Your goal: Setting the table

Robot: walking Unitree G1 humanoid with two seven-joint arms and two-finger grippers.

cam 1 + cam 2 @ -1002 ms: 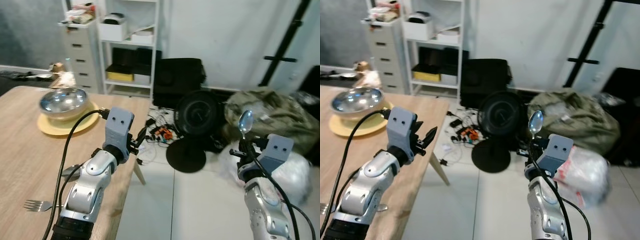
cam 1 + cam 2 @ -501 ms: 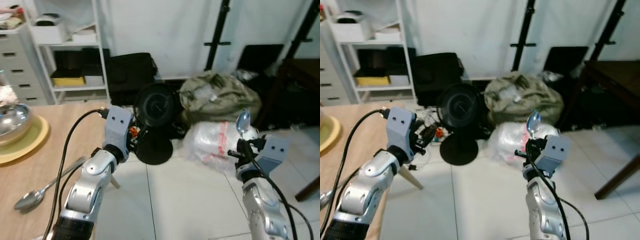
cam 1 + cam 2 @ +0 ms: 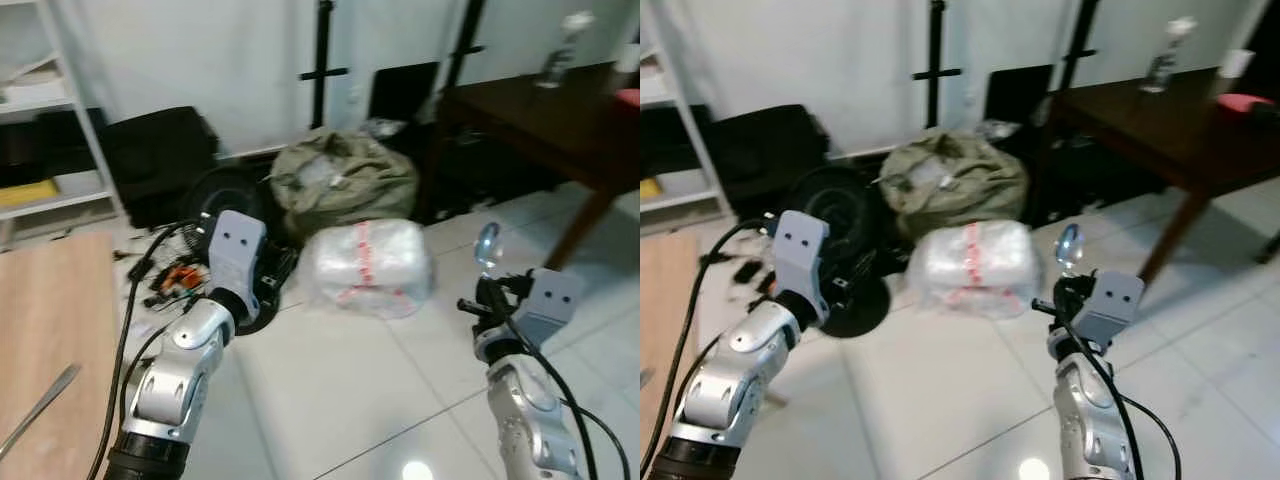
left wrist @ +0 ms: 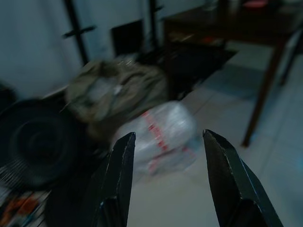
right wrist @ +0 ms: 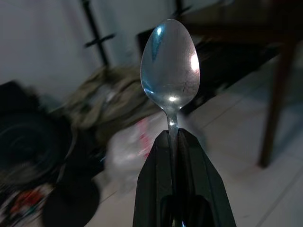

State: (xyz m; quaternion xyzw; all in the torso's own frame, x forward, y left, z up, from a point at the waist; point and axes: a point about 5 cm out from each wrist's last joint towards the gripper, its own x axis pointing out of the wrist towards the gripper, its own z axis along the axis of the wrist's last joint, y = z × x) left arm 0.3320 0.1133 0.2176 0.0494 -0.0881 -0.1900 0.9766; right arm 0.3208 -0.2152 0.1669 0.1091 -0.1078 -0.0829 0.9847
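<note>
My right gripper (image 5: 173,137) is shut on the handle of a metal spoon (image 5: 170,66) and holds it about level, bowl forward, over the tiled floor (image 3: 350,390). In the eye views the spoon (image 3: 487,243) shows above the right wrist. My left gripper (image 4: 168,137) is open with nothing between its fingers and points towards the floor clutter. A corner of the light wooden table (image 3: 40,320) shows at the left, with a metal utensil handle (image 3: 40,410) lying on it. A dark wooden table (image 3: 1140,110) stands at the far right.
On the floor ahead lie an olive duffel bag (image 3: 340,180), a white plastic-wrapped bundle (image 3: 365,265), a black fan (image 3: 225,195) and loose cables (image 3: 165,275). A bottle (image 3: 1160,60) and a cup (image 3: 1237,62) stand on the dark table.
The camera has swung to the right: the light table with bowl and plate slid out at the left, and the dark table came in. The spoon stays in my right gripper.
</note>
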